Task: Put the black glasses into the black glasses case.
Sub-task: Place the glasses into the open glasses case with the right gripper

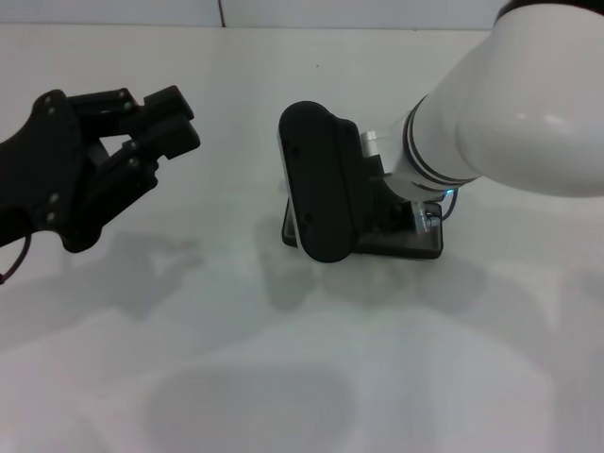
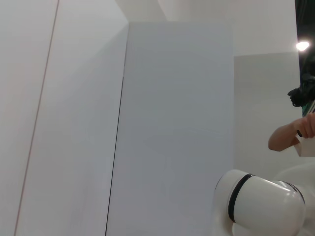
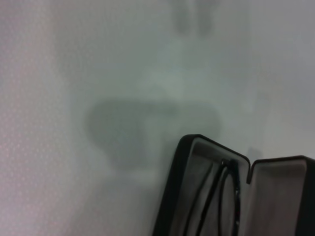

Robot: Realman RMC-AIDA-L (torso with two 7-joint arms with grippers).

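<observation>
The black glasses case stands open on the white table, its lid folded back beside the base; the black glasses, thin-framed, lie inside against the case's grey lining

Your plain white matte tabletop carries soft shadows; pale grey wall panels stand behind (one bright lamp lit).

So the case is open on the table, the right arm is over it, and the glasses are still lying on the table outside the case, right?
Not quite. The black glasses are not on the table; the right wrist view shows them lying inside the open black glasses case, against its grey lining. The rest holds: in the head view the right arm is over the case, and the left gripper is off to the side.
</observation>
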